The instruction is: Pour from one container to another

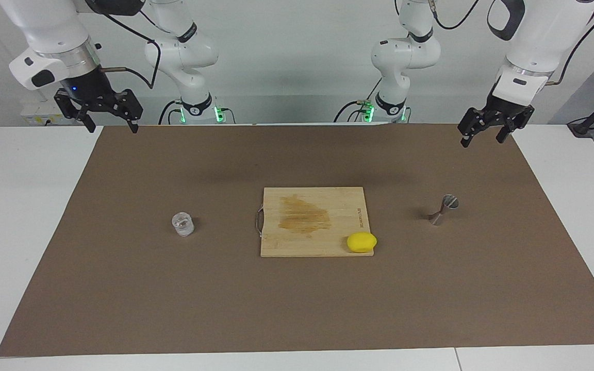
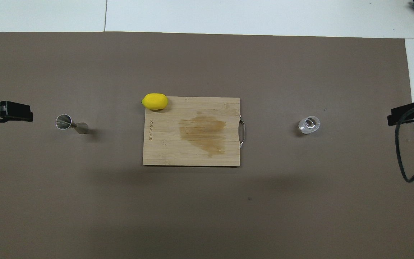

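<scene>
Fingers wide on both raised, empty grippers: left gripper (image 1: 483,135), right gripper (image 1: 111,125). Glass cup (image 1: 182,224) at board's (image 1: 323,245) 9 o'clock in facing view, jigger (image 1: 443,209) at 3 o'clock.

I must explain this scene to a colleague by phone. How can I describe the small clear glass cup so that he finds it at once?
Start at the wooden cutting board in the middle of the brown mat, on the end with the metal handle. The small clear glass cup stands alone on the mat beside that end, toward the right arm's end of the table. Unlike the silvery hourglass-shaped jigger, it is a short, transparent, thick-walled cylinder.
</scene>
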You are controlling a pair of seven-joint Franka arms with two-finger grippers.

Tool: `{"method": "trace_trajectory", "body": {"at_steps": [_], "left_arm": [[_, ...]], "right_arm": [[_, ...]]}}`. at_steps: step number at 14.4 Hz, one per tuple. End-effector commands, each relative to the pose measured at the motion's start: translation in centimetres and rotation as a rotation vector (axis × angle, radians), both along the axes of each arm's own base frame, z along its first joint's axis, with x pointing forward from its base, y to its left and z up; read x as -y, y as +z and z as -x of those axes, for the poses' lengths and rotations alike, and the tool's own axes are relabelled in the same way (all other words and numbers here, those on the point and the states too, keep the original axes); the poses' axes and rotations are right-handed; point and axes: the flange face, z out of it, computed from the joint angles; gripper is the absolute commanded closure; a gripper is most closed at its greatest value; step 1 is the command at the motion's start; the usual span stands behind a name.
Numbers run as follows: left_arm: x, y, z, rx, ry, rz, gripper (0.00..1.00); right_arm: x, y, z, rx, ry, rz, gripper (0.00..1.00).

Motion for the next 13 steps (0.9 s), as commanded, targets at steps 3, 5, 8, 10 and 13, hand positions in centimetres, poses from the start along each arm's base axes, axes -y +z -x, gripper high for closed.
{"method": "trace_trajectory", "body": {"at_steps": [3, 5, 8, 10, 13], "left_arm": [[-0.4, 0.4, 0.4, -0.003, 0.0, -0.018, 0.0], [-0.5, 0.3, 0.4, 0.009, -0.001, -0.018, 0.0], [-1.3, -1.0, 0.8, 0.053, 0.012, -0.018, 0.0], [-1.6, -2.5, 0.6, 0.073, 0.015, -0.018, 0.0], [-3.1, -4.8, -0.1, 0.114, 0.036, -0.019, 0.0]], "right_arm": [[-0.2, 0.3, 0.5, -0.009, -0.002, -0.012, 0.0], [-0.1, 0.0, 0.9, -0.019, -0.003, -0.013, 0.0], [0.0, -0.2, 0.9, -0.022, -0.005, -0.013, 0.0], [0.2, -0.2, 1.0, -0.02, -0.008, -0.015, 0.0], [0.3, -0.2, 1.0, -0.023, -0.014, -0.015, 0.0]]}}
